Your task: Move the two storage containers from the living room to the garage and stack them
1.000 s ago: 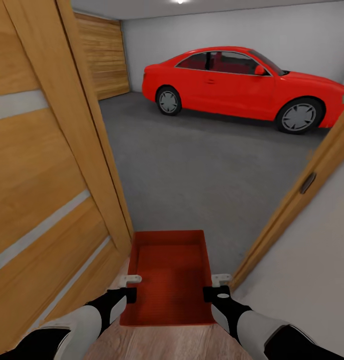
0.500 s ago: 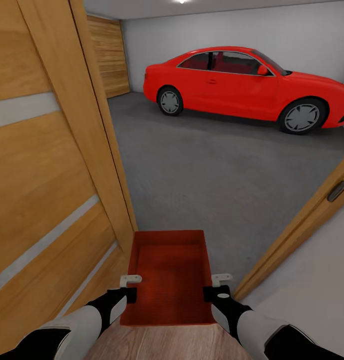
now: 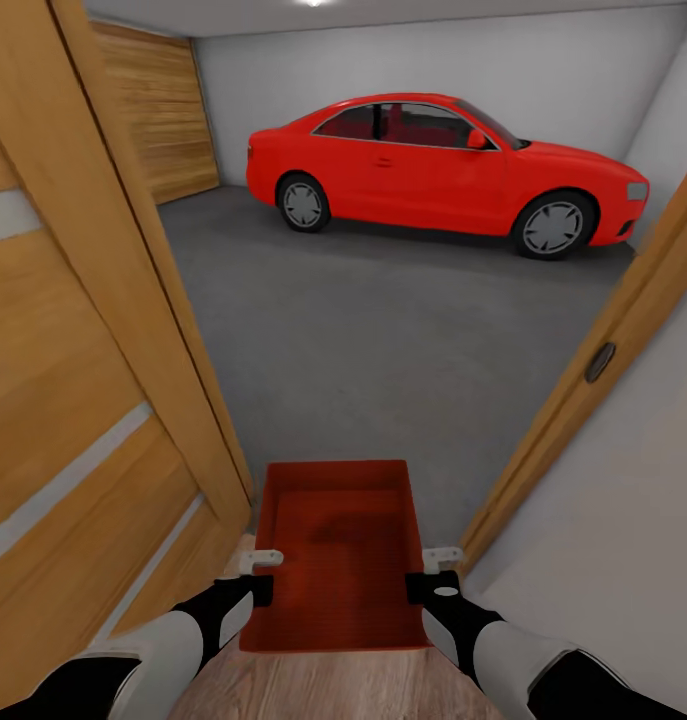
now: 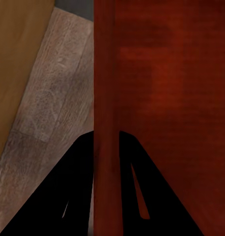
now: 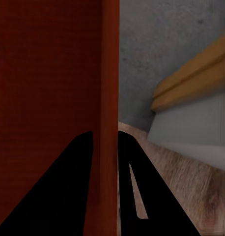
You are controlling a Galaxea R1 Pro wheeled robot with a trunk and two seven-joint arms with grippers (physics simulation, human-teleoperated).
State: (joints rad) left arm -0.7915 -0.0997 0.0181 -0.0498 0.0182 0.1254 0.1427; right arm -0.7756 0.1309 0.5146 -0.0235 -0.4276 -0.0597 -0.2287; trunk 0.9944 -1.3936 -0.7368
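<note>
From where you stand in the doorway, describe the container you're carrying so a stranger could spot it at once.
Start at the red car parked on the grey concrete floor, then look down to the doorway between the open wood door and the door frame. There, held at its side walls between the left gripper and the right gripper, is the storage container: a low, flat-bottomed orange-red tray, empty.

Container (image 3: 338,560): matt orange-red, finely ribbed bottom
Floor (image 3: 383,330): rough grey concrete
Door (image 3: 73,400): grained wood
Car (image 3: 433,165): glossy red
</note>
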